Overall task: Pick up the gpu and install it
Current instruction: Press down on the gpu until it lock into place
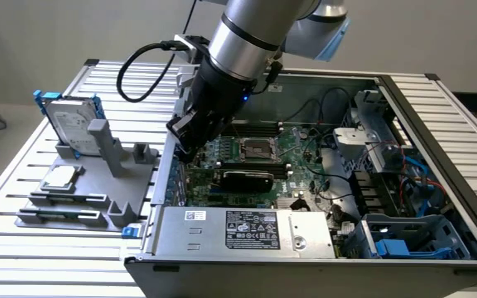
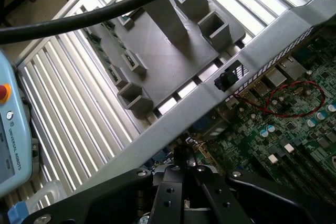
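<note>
Green board: the motherboard lies flat inside the open computer case, which rests on a slatted metal table.
Card: the gpu, its black shroud showing, sits on the motherboard just on the power-supply side of the processor socket.
Power supply: a silver box with a label fills the case's near edge, just beside the gpu.
Gripper: the black gripper hangs over the motherboard's edge at the case wall nearest the grey holder, near the gpu; it is shut and holds nothing.
Holder: a grey fixture stands outside that case wall, carrying a hard drive in a blue frame and a small silver chip.
</note>
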Tool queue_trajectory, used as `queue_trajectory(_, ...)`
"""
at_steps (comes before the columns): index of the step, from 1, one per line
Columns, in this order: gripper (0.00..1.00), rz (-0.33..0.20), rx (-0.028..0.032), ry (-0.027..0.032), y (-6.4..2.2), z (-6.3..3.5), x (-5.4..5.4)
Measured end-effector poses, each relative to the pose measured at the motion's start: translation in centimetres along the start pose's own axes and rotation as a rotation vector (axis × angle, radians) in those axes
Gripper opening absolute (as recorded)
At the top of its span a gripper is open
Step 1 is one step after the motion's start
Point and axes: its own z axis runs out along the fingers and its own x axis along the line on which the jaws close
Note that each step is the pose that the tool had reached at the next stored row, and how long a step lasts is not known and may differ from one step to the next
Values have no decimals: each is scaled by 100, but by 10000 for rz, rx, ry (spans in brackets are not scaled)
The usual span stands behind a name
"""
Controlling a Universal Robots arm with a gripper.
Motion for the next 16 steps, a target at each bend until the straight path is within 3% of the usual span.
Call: queue_trajectory(16,11,0,0,1,0,0,0)
